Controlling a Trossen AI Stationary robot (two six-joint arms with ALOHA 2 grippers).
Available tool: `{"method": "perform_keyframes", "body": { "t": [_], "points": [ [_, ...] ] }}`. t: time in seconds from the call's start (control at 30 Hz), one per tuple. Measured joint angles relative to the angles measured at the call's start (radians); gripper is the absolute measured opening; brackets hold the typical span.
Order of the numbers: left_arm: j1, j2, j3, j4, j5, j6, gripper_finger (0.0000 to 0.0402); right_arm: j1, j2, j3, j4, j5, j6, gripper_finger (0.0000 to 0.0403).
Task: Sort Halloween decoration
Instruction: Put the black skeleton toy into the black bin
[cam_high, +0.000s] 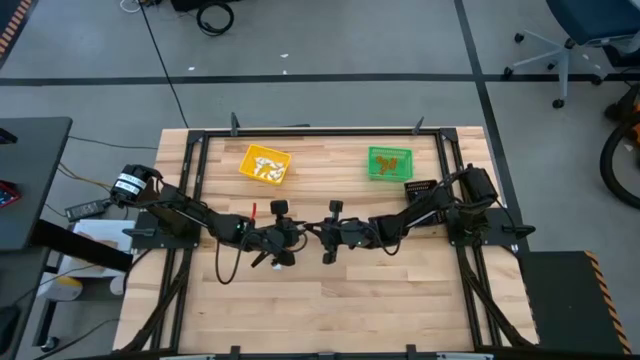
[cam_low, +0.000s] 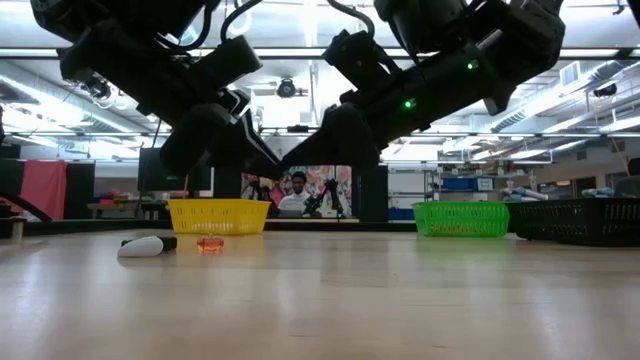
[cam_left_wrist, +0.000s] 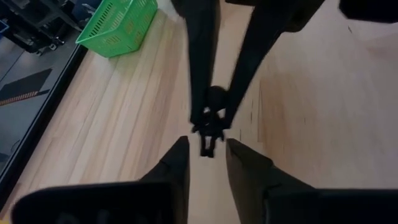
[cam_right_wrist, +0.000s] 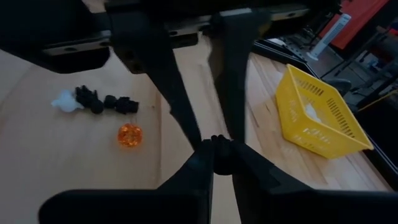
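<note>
At mid-desk (cam_high: 400, 300), between yellow bin (cam_high: 265, 164) and green bin (cam_high: 389, 162): right claw (cam_right_wrist: 214, 149) clenched on a tiny black trinket (cam_left_wrist: 208, 134), left claw (cam_left_wrist: 206, 155) parted just beside. Probably light, stiff, slippery; best pinched across its middle. Remaining trinkets (cam_right_wrist: 102, 102) nearby.

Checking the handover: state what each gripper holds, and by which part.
Right gripper pinches a tiny black trinket by one end. Left gripper stands open around the other end, holding nothing.

black trinket (cam_left_wrist: 208, 127) blurred, arms (cam_low: 200, 90) cut off
</note>
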Motion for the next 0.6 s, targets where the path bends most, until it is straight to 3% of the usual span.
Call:
{"method": "perform_keyframes", "body": {
  "t": [0.27, 0.43, 0.6],
  "points": [
    [0.0, 0.0, 0.0, -0.047, -0.001, -0.007, 0.01, 0.027, -0.035, 0.0, -0.089, 0.044, 0.003, 0.0047],
    [0.0, 0.0, 0.0, -0.075, -0.002, -0.007, 0.01, 0.047, -0.151, 0.0, -0.378, 0.135, 0.139, 0.0047],
    [0.0, 0.0, 0.0, -0.067, -0.003, -0.004, 0.01, 0.023, -0.294, 0.0, -0.767, 0.07, 0.456, 0.0048]
  ]
}}
